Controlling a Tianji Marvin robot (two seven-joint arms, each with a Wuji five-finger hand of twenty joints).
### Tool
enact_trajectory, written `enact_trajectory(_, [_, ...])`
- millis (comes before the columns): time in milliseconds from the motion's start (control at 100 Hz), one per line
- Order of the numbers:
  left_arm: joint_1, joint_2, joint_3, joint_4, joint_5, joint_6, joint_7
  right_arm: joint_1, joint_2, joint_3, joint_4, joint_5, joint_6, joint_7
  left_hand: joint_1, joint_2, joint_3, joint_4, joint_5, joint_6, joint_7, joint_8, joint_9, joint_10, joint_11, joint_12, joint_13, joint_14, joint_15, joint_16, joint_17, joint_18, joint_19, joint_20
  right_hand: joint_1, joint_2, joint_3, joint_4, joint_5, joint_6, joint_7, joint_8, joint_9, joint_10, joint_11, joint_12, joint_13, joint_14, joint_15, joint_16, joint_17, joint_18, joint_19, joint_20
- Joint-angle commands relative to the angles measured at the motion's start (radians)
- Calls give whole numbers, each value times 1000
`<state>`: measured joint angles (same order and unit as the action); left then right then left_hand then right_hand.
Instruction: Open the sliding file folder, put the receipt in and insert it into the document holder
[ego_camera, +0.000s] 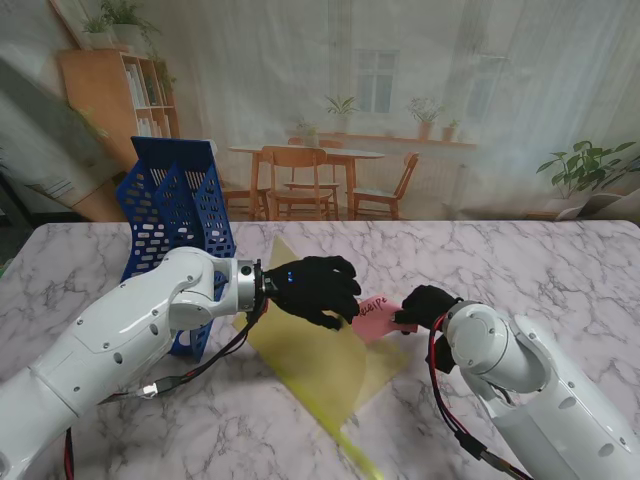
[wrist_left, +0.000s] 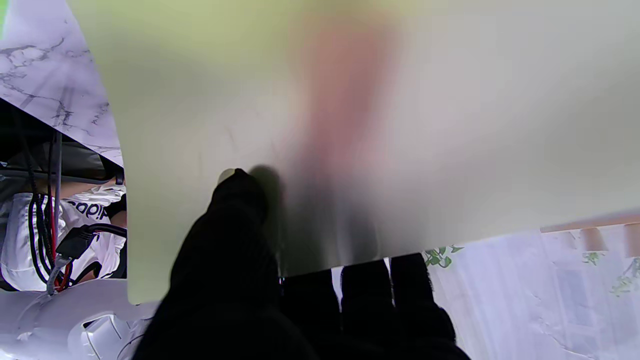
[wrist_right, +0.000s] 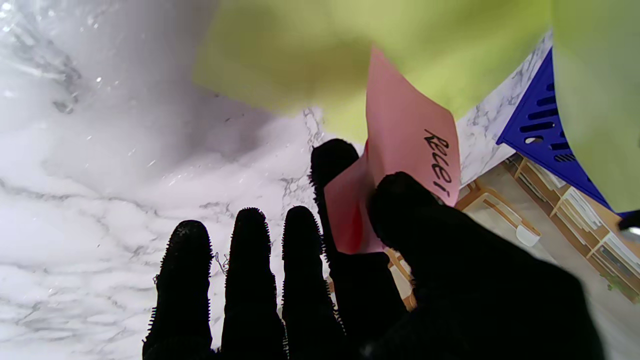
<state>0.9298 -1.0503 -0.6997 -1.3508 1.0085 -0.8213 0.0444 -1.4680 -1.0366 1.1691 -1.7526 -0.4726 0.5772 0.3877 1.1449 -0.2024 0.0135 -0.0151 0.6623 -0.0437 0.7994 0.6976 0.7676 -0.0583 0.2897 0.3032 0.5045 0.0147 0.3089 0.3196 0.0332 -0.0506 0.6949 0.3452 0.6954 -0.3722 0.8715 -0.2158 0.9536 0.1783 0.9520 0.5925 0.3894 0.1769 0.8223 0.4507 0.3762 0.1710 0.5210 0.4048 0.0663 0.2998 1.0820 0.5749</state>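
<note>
Fingers of the left hand (ego_camera: 315, 288) are lifting the folder (ego_camera: 310, 365) flap at frame centre, so the right hand (ego_camera: 425, 305), pinching the receipt (ego_camera: 378, 318), is sliding it inside.

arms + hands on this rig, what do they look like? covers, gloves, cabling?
Both arms have glossy white rounded shells. Left hand and right hand wear black gloves; the right wrist view shows a nubby texture on the fingers. Black and red cables run loose beside each forearm. A silver wrist ring and a small blue light sit behind the left hand.
</note>
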Motion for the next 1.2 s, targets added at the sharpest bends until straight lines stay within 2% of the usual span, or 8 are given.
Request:
enact_trajectory(0, [-13, -8, 7, 5, -3, 1, -14, 19, -5, -16, 13, 22, 17, 20, 52, 45, -3, -7, -14, -37, 48, -4, -18, -28, 12, 11, 5, -12, 21, -4, -18, -27, 20, 14, 39, -9, 39, -5, 39, -11, 22, 24, 13, 10, 30, 13, 12, 2, 56, 13, -9, -25, 22, 2])
enact_trajectory(440, [-25, -16, 29, 25, -2, 11, 20, 188, 3, -211, 103, 166, 141, 77, 54, 47, -2, -7, -17, -30, 50, -5, -16, -12, 16, 12, 10, -5, 26, -1, -12, -24, 25, 16, 45, 6, 28, 0, 34, -3, 18, 41, -2, 17, 44, 26, 18, 6, 103, 36, 9, -40, 86, 14])
enact_trajectory(530, [-23, -16, 27, 24, 5, 13, 30, 197, 3, -235, 115, 146, 143, 74, 65, 49, 1, -8, -27, -32, 56, -6, -5, 24, 36, 39, 29, 26, 57, 25, 23, 28, 65, 35, 46, 5, 26, 1, 29, -7, 21, 47, 12, 18, 50, 28, 24, 4, 112, 40, 16, -40, 99, 16])
enact_trajectory(610, [-15, -12, 19, 12, -6, 19, 2, 190, 3, -231, 115, 145, 150, 69, 130, 53, 15, -7, -43, -56, 72, 6, 25, 50, 28, 160, 35, 56, 93, 105, 49, 83, 119, 64, 48, 6, 25, 1, 27, -6, 20, 46, 4, 17, 46, 26, 21, 5, 115, 41, 16, -43, 108, 17])
enact_trajectory(830, [-10, -12, 15, 9, -39, 20, -33, 153, 3, -189, 97, 111, 134, 58, 146, 52, 87, -16, -35, -76, 114, 61, 70, 67, 28, 328, 46, 75, 140, 223, 86, 104, 230, 117, 47, 12, 17, 0, 22, -11, 20, 42, 13, 18, 49, 26, 21, 3, 118, 40, 18, -43, 116, 14])
enact_trajectory(970, [-9, -14, 13, 5, -53, 17, -39, 125, 2, -153, 80, 97, 118, 53, 146, 68, 89, -20, -30, -95, 115, 102, 97, 93, 95, 485, 54, 107, 231, 355, 97, 117, 298, 159, 46, 17, 9, -1, 18, -16, 21, 42, 12, 18, 49, 25, 23, 4, 119, 40, 19, -42, 119, 13])
enact_trajectory(1140, [-20, -20, 18, 1, -61, 1, -36, 102, 0, -129, 69, 96, 111, 47, 146, 68, 127, -17, -14, -97, 141, 136, 107, 95, 113, 512, 66, 112, 242, 390, 108, 124, 314, 175, 51, 19, 1, 0, 12, -19, 21, 41, 13, 20, 48, 23, 26, 6, 119, 40, 20, -41, 121, 11])
enact_trajectory(1190, [-22, -21, 22, -5, -89, 1, -54, 98, 0, -125, 67, 97, 108, 46, 146, 67, 161, -17, -2, -81, 153, 149, 115, 112, 128, 515, 98, 147, 254, 400, 136, 138, 341, 188, 51, 21, -1, 0, 12, -18, 21, 40, 15, 18, 48, 23, 25, 6, 119, 40, 22, -41, 122, 10])
